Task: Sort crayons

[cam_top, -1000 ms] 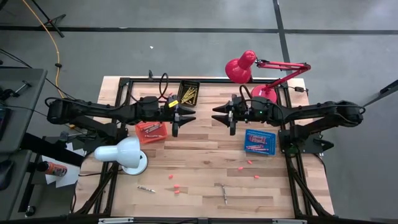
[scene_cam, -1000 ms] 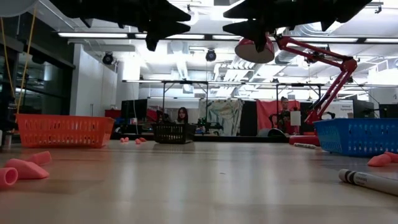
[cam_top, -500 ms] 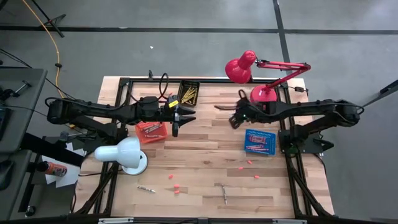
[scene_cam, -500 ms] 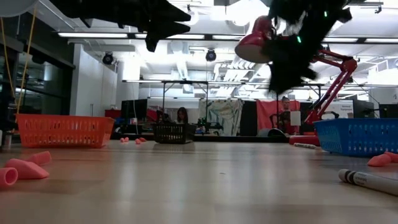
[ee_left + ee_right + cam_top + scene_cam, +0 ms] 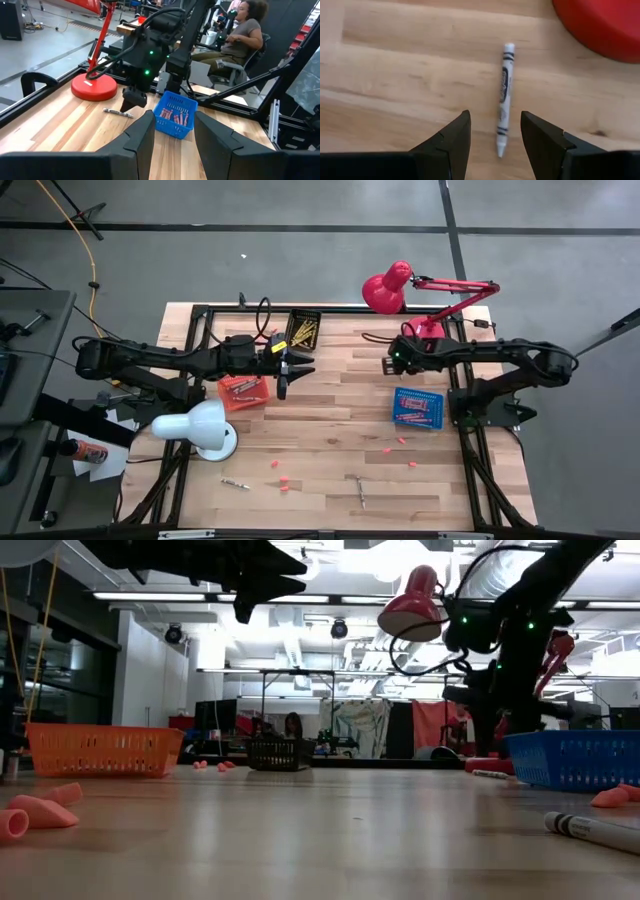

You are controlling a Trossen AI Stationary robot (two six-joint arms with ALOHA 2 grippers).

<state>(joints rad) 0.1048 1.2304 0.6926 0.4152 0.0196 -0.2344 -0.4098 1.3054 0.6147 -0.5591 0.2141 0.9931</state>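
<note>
Hovering open-jawed, right gripper (image 5: 491, 142) over grey crayon (image 5: 503, 97); left gripper (image 5: 170, 134) seemingly open.

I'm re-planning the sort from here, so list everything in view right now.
Table: one, pale wood, under both arms.
Black basket: one, far edge, holds yellow crayons.
Orange basket: one, beside left arm, some crayons inside.
Blue basket: one, beside right arm, some crayons inside.
Loose crayons: at least three, pale; one by the red lamp's base, others near the front edge.
Pink bits: several, scattered towards the front.
Red lamp: one, far right corner.
White lamp: one, left side.
Person: one, seated beyond the table.
Left gripper: open, above table centre.
Right gripper: open, over the crayon by the lamp base.
</note>
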